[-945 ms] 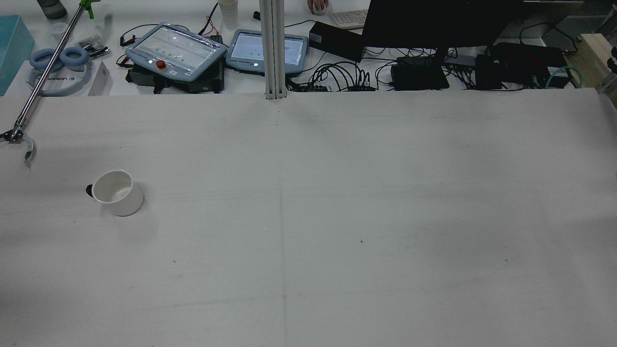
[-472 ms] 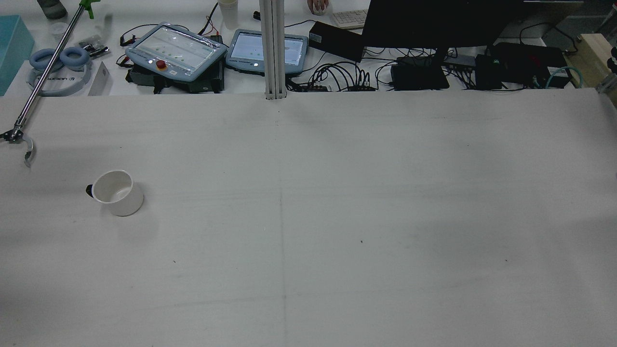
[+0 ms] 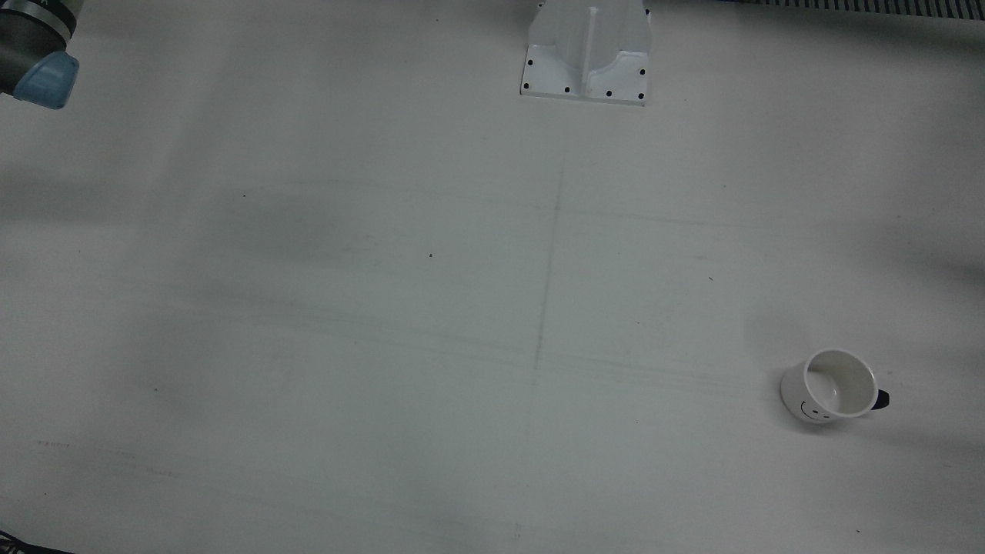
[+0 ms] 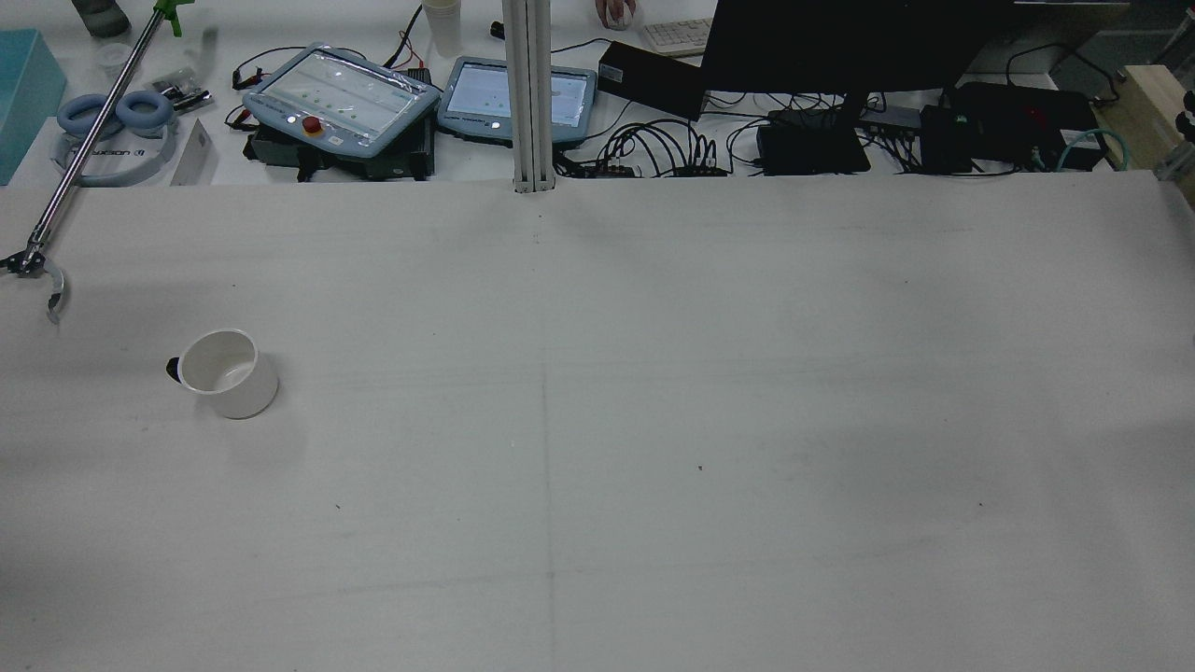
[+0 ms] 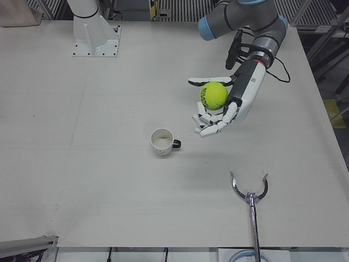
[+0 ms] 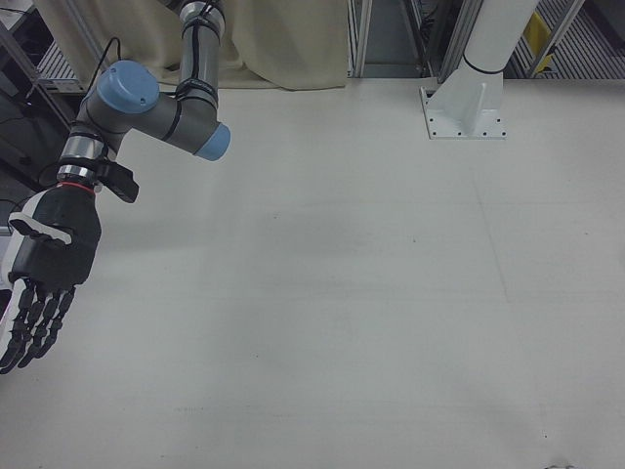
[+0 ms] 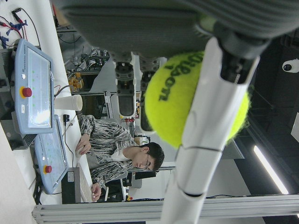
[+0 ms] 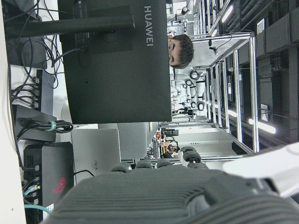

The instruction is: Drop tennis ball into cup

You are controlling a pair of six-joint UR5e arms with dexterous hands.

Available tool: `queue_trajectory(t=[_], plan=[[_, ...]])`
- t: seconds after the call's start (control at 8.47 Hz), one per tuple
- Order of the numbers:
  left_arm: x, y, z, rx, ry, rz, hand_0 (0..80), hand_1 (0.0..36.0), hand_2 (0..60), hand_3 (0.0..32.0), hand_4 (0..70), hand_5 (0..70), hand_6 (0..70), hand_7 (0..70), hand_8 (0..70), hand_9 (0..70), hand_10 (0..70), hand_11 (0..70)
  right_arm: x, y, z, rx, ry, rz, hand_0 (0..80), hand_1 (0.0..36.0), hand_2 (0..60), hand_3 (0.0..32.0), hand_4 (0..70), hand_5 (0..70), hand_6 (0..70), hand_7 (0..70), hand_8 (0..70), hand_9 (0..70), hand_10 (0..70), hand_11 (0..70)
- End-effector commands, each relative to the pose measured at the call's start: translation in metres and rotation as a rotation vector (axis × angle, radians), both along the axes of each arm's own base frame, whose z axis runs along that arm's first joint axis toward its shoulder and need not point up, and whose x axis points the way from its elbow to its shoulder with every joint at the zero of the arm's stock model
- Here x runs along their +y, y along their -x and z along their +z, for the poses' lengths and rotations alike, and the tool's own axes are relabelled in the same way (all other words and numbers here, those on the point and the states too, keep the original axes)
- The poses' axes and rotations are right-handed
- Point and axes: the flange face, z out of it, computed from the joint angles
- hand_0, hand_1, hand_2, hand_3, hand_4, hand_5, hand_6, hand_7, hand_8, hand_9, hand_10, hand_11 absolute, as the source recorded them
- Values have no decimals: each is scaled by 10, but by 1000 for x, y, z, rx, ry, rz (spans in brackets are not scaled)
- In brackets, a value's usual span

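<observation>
Robot hand (image 5: 221, 112) around tennis ball (image 5: 214, 95)

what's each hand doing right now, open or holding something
Left hand: shut on the tennis ball, up off the table beside the cup.
Right hand: open, fingers spread, holding nothing.

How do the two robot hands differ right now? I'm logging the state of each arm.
The left robot hand is white and shut on the tennis ball, held up beside the cup; the right robot hand is black and holds nothing. The left one's fingers curl around the ball, while the right one's fingers point out nearly level, slightly apart, at the table's edge. Both are raised off the table.
</observation>
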Motion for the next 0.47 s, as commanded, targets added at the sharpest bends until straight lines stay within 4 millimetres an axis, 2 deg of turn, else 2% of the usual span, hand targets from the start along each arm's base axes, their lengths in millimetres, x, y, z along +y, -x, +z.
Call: queue_trajectory(t=[0.0, 0.12, 0.24, 0.35], plan=[[-1, -2, -6, 3, -10, 5, 800, 328, 8, 0, 79, 219, 579, 565, 349, 444, 193, 315, 0, 0, 0, 0, -1, 0, 0, 0, 0, 0, 0, 0, 0, 0, 0, 0, 0, 0], [-1, -1, -5, 1, -2, 3, 800, 331, 1, 0, 77, 220, 582, 564, 349, 443, 193, 316, 0, 0, 0, 0, 1, 0, 0, 0, 0, 0, 0, 0, 0, 0, 0, 0, 0, 0], [0, -2, -4, 0, 1, 5, 800, 335, 1, 0, 75, 205, 497, 574, 330, 442, 193, 316, 0, 0, 0, 0, -1, 0, 0, 0, 0, 0, 0, 0, 0, 0, 0, 0, 0, 0], [-1, -2, -7, 1, -2, 5, 800, 332, 4, 0, 79, 216, 560, 565, 343, 441, 192, 314, 0, 0, 0, 0, 1, 0, 0, 0, 0, 0, 0, 0, 0, 0, 0, 0, 0, 0]])
